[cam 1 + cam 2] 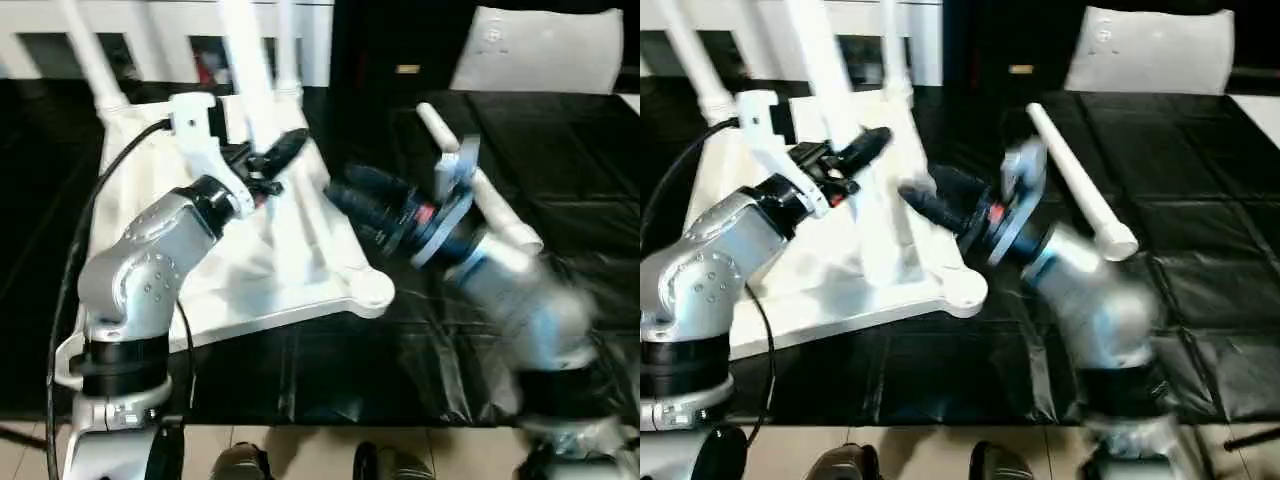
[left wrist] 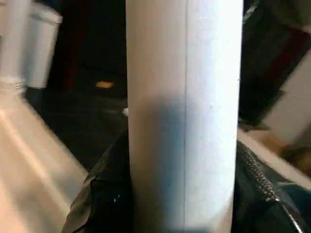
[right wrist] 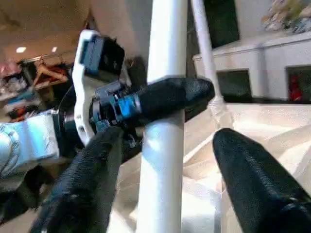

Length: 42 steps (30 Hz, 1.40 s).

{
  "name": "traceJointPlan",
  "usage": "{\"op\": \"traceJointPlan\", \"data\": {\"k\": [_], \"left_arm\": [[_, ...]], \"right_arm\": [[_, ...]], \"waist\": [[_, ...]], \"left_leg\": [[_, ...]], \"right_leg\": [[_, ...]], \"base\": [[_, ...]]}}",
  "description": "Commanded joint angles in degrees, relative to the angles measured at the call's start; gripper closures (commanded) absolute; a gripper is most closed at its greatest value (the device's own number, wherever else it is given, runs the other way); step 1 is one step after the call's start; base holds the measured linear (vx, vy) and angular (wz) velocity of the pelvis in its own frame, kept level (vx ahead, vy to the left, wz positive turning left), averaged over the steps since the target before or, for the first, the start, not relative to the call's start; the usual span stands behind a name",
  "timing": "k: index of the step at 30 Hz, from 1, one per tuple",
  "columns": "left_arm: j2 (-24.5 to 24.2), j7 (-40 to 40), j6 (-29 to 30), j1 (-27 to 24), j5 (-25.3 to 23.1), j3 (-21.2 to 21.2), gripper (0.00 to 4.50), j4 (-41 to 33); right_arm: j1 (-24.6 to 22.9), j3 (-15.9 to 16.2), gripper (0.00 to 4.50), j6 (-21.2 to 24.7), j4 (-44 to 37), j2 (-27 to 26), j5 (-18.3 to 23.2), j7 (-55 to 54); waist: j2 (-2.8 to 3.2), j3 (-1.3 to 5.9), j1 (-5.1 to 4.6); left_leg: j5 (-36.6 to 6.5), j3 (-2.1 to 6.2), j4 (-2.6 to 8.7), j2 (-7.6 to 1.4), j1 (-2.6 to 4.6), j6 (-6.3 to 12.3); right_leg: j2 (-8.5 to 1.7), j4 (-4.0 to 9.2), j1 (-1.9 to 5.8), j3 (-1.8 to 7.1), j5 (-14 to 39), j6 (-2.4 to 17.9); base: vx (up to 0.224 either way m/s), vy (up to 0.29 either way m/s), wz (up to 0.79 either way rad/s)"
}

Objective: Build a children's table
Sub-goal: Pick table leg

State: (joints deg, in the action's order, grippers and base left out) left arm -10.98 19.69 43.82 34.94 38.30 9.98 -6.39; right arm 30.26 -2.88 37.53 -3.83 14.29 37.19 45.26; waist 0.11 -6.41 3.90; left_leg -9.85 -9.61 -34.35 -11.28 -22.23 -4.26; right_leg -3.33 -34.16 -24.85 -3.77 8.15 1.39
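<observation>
Two claws are at work over the upturned table top. The left claw (image 1: 272, 160) is clamped on a white leg (image 1: 248, 75) that stands near the middle of the table top (image 1: 290, 270); its black fingers (image 3: 170, 97) wrap the shaft from both sides. The held leg has its long axis close to vertical, leaning slightly, its lower part over the ribbed underside and its upper end running out of view. Whether its foot is seated cannot be told. The right claw (image 3: 165, 160) has its two fingers spread apart short of the same leg, to its right, just below the left claw, with a visible gap between each finger and the shaft; it grips nothing.

The table top lies upside down on the black-covered counter (image 1: 560, 150), ribbed face up, with one bare round corner socket (image 1: 372, 290) at its near right corner.

Legs counted: four. Two more stand upright at the far corners, the far left leg (image 1: 95, 60) tilted outward to the left and the far right leg (image 1: 285, 45) nearly plumb. The fourth leg (image 1: 480, 190) lies loose on the counter to the right of the table top, beside the right forearm, its long axis running diagonally from far left to near right.

A white cabinet (image 1: 40, 30) stands behind the counter.
</observation>
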Motion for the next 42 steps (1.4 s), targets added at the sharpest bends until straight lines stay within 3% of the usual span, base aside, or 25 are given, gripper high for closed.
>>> {"op": "traceJointPlan", "data": {"k": [1,6,12,15,17,23,27,35,42], "left_arm": [[-0.9,2.9,1.5,1.6,3.9,0.7,2.65,0.1],[-1.9,10.5,5.0,4.0,9.6,1.6,2.65,0.7],[-5.6,19.7,4.6,5.1,9.5,-2.3,2.65,0.3],[-6.1,21.4,4.7,5.4,10.0,-3.4,2.65,0.2],[-6.1,24.2,5.0,6.2,10.6,-5.4,2.65,0.0],[-6.6,30.4,2.2,6.7,7.2,-11.5,2.65,-0.3],[-6.5,31.6,1.5,7.1,6.6,-12.7,2.65,-0.4],[-6.1,33.7,-0.2,8.6,4.8,-15.4,2.65,1.1],[-4.8,33.2,-0.6,9.3,4.9,-14.6,2.65,1.9]], "right_arm": [[0.8,-0.5,1.0,4.0,-0.5,2.3,1.7,2.5],[2.2,0.5,0.92,9.4,-0.9,6.6,4.7,7.0],[3.2,4.1,0.92,11.8,-1.7,9.7,3.7,8.6],[3.5,5.4,0.92,11.9,-1.9,10.1,2.9,9.0],[3.5,8.0,0.92,9.4,-1.3,10.5,0.8,11.8],[2.9,9.6,0.92,8.7,-0.7,10.7,3.0,17.4],[2.9,10.8,0.92,7.8,-0.1,10.9,1.9,17.9],[2.7,14.5,1.68,5.0,0.9,12.3,-1.9,21.6],[2.5,15.9,2.17,3.2,2.0,12.5,-3.8,21.8]], "waist": [[-0.02,5.42,0.2],[-0.45,5.83,0.55],[-0.52,5.68,0.72],[-0.56,5.77,0.98],[-0.61,5.75,1.2],[-0.8,5.84,1.38],[-0.82,5.87,1.36],[-0.99,5.67,1.29],[-0.92,5.59,1.22]], "left_leg": [[-6.8,-0.11,3.2,-0.71,0.88,2.67],[-5.1,-0.18,2.96,-0.66,0.58,2.89],[-5.8,-0.24,2.96,-0.69,0.78,2.26],[-6.0,-0.22,2.97,-0.86,0.83,1.87],[-6.5,-0.22,3.02,-0.95,0.85,1.4],[-6.3,-0.17,2.96,-0.92,0.69,2.0],[-5.8,-0.18,2.91,-0.95,0.57,1.89],[-7.0,-0.14,2.81,-0.85,0.55,1.54],[-8.0,-0.08,2.74,-0.85,0.66,1.57]], "right_leg": [[-3.28,3.66,4.24,2.3,15.0,9.7],[-3.38,3.44,4.5,2.3,14.8,9.4],[-3.4,3.78,4.21,2.35,18.4,7.9],[-3.48,3.71,4.13,2.37,18.9,7.7],[-3.52,3.65,4.06,2.41,19.1,7.4],[-3.55,3.52,4.29,2.43,17.9,7.7],[-3.6,3.41,4.32,2.47,17.3,7.9],[-3.57,3.77,4.24,2.4,21.3,6.6],[-3.53,4.0,4.06,2.28,23.4,6.1]], "base": [[0.0,0.0,0.0],[0.0,0.0,0.0],[0.0,0.0,0.0],[0.0,0.0,0.0],[0.0,0.0,0.0],[0.0,0.0,0.0],[0.0,0.0,0.0],[0.0,0.0,0.0],[0.0,0.0,0.0]]}}
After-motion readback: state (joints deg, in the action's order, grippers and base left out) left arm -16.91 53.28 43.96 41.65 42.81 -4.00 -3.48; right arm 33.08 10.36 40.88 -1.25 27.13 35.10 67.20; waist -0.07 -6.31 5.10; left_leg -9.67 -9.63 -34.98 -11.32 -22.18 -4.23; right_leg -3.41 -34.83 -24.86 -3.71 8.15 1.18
